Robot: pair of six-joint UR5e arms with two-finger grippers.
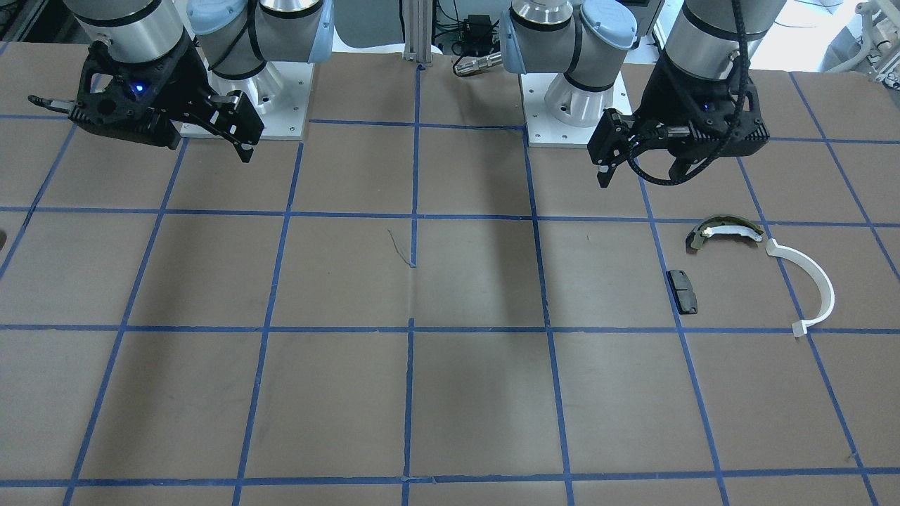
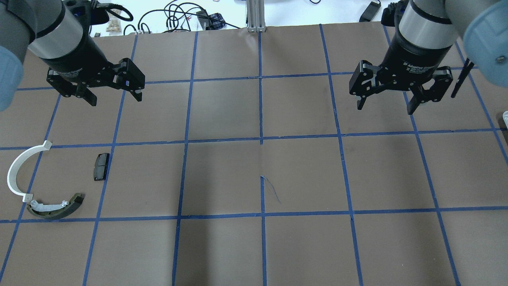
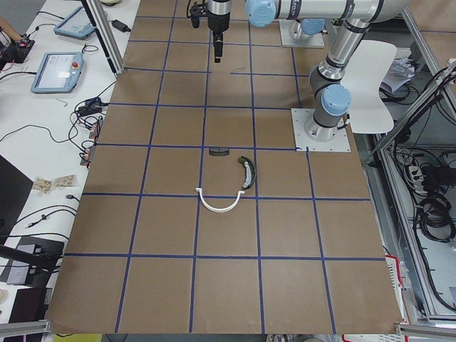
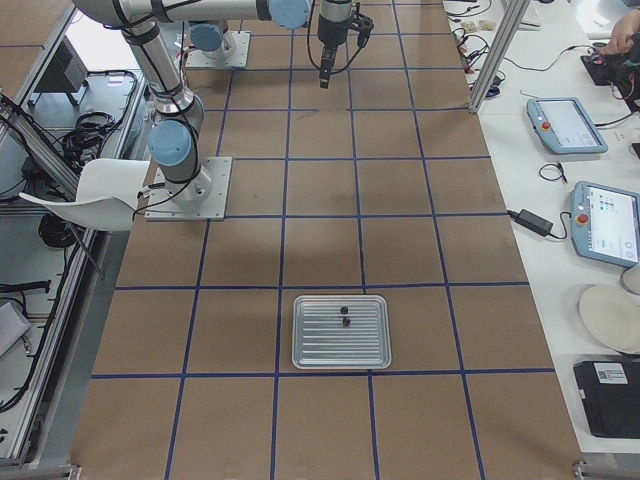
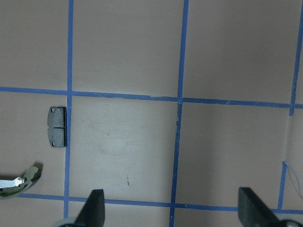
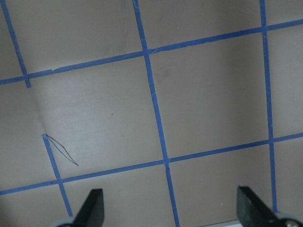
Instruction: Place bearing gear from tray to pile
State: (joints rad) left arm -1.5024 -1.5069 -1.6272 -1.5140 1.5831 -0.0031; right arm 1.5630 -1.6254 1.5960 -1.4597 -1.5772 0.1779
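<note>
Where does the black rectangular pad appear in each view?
Front-facing: pad right of centre.
Overhead: pad at left, mid-height.
Exterior left: pad near centre.
Exterior right: not in it.
Left wrist: pad at left.
Right wrist: not in it.
Landmark: olive-and-white curved piece lies near it.

Opposed overhead and front-facing cameras look steeply down, sharing the black rectangular pad [image 2: 101, 166], apparently centre-frame from the left end.
</note>
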